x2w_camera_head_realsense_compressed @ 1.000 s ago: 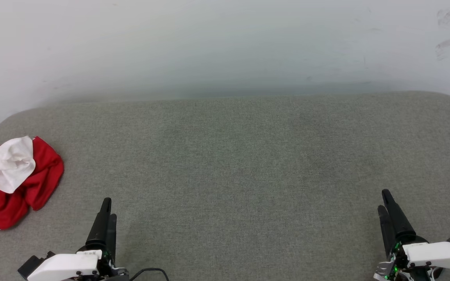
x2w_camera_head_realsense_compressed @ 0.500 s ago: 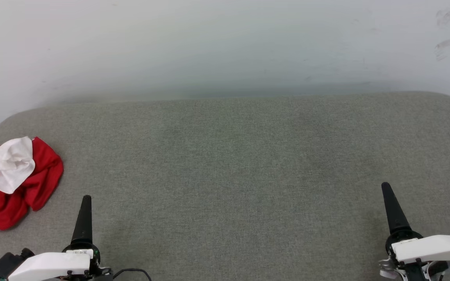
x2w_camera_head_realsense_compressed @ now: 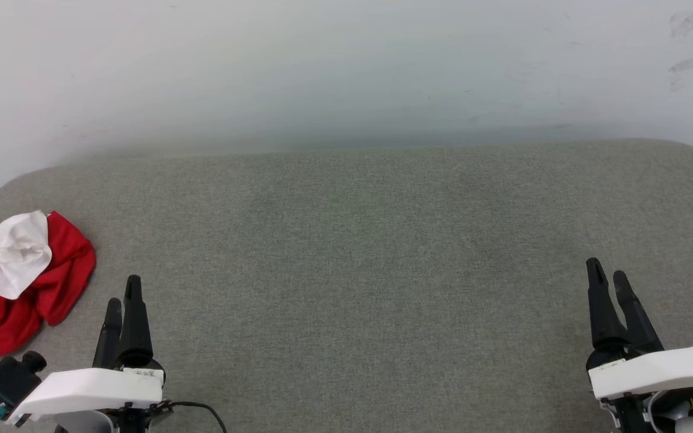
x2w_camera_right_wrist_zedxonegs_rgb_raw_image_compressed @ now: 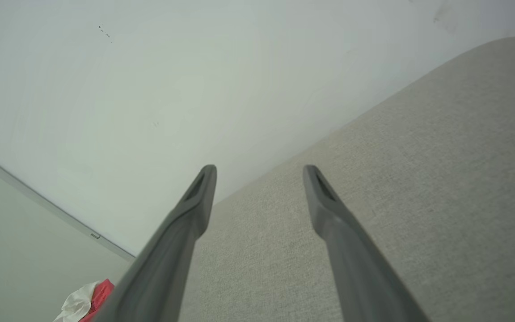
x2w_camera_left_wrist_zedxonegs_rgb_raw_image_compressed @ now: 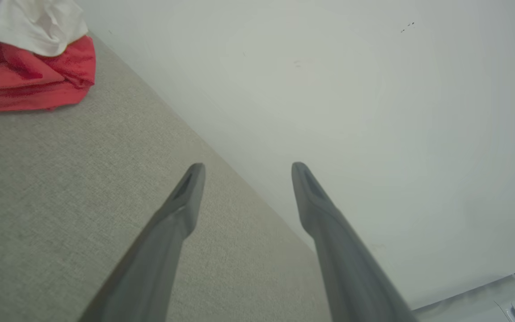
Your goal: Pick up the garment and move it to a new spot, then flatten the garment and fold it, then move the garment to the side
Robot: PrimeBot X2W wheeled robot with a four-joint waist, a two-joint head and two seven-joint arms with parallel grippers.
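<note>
The garment (x2w_camera_head_realsense_compressed: 18, 282) lies crumpled in a red heap with a white sleeve on top, at the far left edge of the grey padded surface (x2w_camera_head_realsense_compressed: 358, 252). The left wrist view has the garment (x2w_camera_left_wrist_zedxonegs_rgb_raw_image_compressed: 29, 67) at its upper left, and a small bit of the garment (x2w_camera_right_wrist_zedxonegs_rgb_raw_image_compressed: 85, 304) peeks in at the bottom left of the right wrist view. My left gripper (x2w_camera_head_realsense_compressed: 123, 288) hovers at the lower left, just right of the heap and apart from it, open and empty. At the lower right my right gripper (x2w_camera_head_realsense_compressed: 605, 269) is open too, holding nothing.
A pale wall (x2w_camera_head_realsense_compressed: 346, 72) rises behind the padded surface. The surface has rounded corners at the far left and far right. A black cable (x2w_camera_head_realsense_compressed: 202, 412) trails from the left wrist.
Both arms have turned at the wrist, so two fingers of each gripper show again; both grippers moved up a little. The garment has not moved.
</note>
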